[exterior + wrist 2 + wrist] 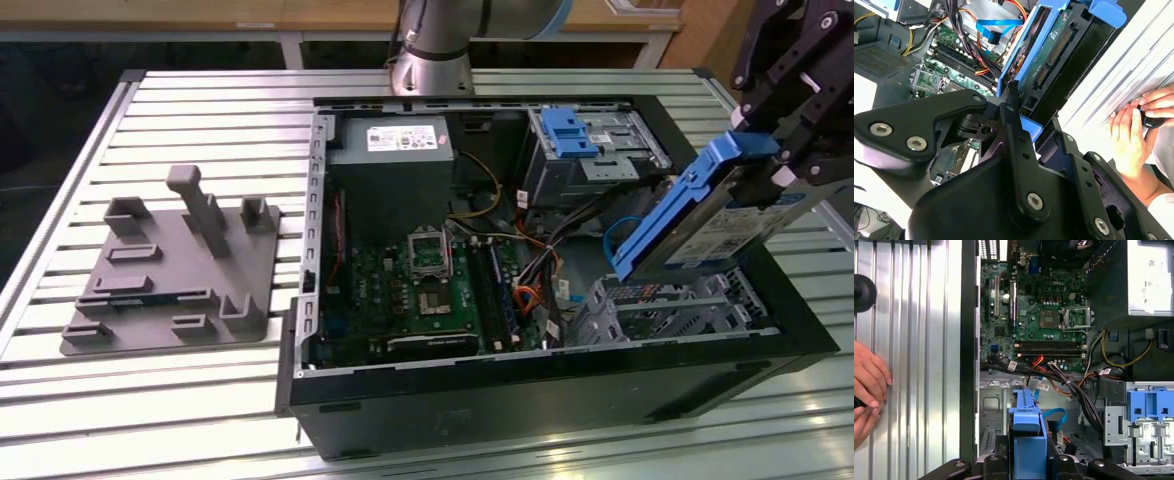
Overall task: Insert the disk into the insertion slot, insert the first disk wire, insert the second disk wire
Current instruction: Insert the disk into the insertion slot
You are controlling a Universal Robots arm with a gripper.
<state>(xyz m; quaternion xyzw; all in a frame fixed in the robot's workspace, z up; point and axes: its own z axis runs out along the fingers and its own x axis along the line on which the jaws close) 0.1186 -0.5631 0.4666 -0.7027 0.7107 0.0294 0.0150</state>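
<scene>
Exterior view: an open computer case [534,400] lies on a slatted metal table [200,400]. At the exterior view's right, a black pincer [781,150] is closed on the disk [731,222], gripping it by its blue carrier. The disk hangs tilted, with its lower end at the top of the insertion slot [674,305], a silver perforated cage in a corner of the case. The disk is not seated. A grey plastic fixture [167,275] sits on the table at the exterior view's left.

Second wrist view: the pincer's black linkage clamps the carrier's blue edge. The disk's connector side shows, with the green motherboard [949,65] beyond it. A person's hand [1131,130] rests on the table beside the case.

First wrist view: the disk appears edge-on over the cage, with a blue cable [1051,415] just beside it.
</scene>
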